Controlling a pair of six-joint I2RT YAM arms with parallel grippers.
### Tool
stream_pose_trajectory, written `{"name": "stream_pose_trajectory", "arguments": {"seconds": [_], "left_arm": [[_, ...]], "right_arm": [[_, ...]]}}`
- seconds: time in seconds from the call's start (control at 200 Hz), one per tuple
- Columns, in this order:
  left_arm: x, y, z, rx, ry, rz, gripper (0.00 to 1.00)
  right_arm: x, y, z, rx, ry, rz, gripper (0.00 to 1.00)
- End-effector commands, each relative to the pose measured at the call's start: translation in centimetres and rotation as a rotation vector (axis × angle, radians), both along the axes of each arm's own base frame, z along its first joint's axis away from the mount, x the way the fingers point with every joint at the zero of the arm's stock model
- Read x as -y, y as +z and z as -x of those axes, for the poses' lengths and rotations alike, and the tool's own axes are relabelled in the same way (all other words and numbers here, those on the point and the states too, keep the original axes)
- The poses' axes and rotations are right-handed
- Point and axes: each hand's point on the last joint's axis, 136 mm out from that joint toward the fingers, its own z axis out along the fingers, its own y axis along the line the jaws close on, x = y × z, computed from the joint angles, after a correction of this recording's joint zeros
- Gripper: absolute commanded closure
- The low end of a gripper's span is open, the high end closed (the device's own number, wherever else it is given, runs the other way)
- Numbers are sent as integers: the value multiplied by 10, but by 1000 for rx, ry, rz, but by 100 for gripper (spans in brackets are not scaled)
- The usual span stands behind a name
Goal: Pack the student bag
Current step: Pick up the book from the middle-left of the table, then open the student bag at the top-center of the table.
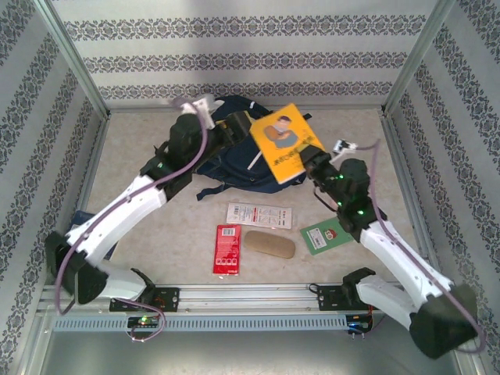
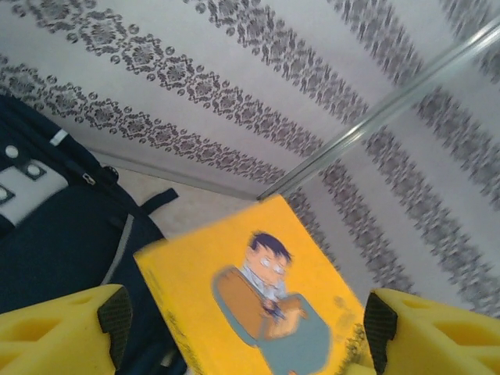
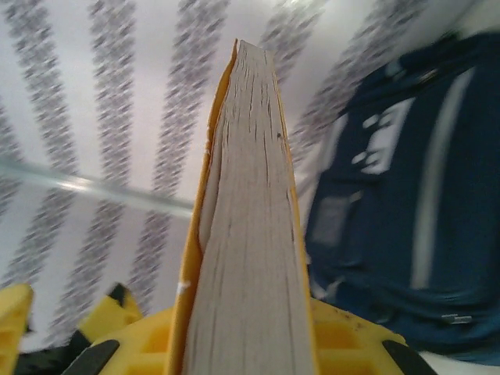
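Observation:
The student bag (image 1: 234,160), navy with grey-white patches, lies at the back middle of the table; it also appears at the left of the left wrist view (image 2: 62,234) and at the right of the right wrist view (image 3: 422,219). A yellow book with a cartoon man on its cover (image 1: 285,141) hangs tilted over the bag's right side. My right gripper (image 1: 312,166) is shut on the book's lower corner, the page edge (image 3: 250,234) rising between its fingers (image 3: 250,344). My left gripper (image 1: 217,131) hovers over the bag's left top, open (image 2: 246,328), with the book (image 2: 258,305) beyond its fingers, untouched.
In front of the bag lie a white leaflet (image 1: 258,215), a red box (image 1: 227,248), a tan oval case (image 1: 270,244) and a green booklet (image 1: 326,235). Patterned walls and metal frame posts (image 1: 410,55) enclose the table on three sides.

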Motion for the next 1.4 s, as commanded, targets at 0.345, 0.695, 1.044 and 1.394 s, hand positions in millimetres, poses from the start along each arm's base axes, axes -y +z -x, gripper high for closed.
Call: {"name": "stream_pose_trajectory", "arguments": {"seconds": [0.345,0.695,1.044,1.394], "left_arm": [[66,-180,-111,-363,-418,-366,29],[83,-235,-130,-451,-475,-309,33],[103,-251,-125,-488,-561,-200,45],[99,-272,-133,-518,-525,-254,82]], "right_arm": [[86,-55,66,-128,-83,285,100],[68,-77,77,-204,-5,129,100],[71,-73,73,-187,-11,184,100],[73,-71,71,-184,-25,188,100]]}}
